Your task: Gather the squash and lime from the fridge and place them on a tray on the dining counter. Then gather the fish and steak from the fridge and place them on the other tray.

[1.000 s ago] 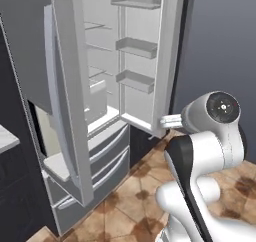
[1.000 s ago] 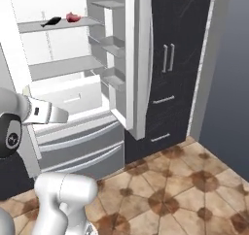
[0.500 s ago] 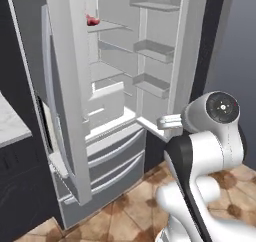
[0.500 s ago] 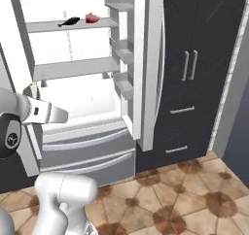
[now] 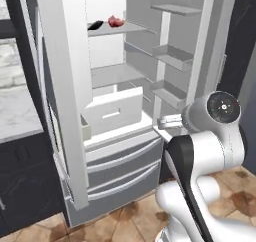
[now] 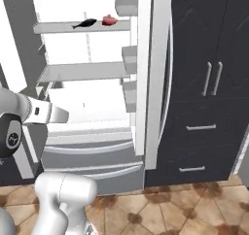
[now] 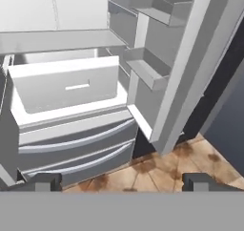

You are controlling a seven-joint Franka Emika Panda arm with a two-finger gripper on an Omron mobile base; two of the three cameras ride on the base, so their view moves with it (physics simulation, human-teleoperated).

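The fridge stands with both doors swung open. High on its upper shelf lie the dark slim fish and, just right of it, the red steak; both appear again as the fish and the steak. My gripper is open with nothing between its fingertips. It is held low in front of the fridge, facing the pulled-out white drawer, well below that shelf. The squash, the lime and the trays are out of view.
The right fridge door with its door bins juts out beside the hand. Grey freezer drawers sit below. A pale marble counter lies left of the fridge, dark cabinets right of it. The floor is brown tile.
The whole picture has shifted as the base moved, bringing the fridge interior and its upper shelf with the fish and steak more squarely into view. The gripper has stayed open.
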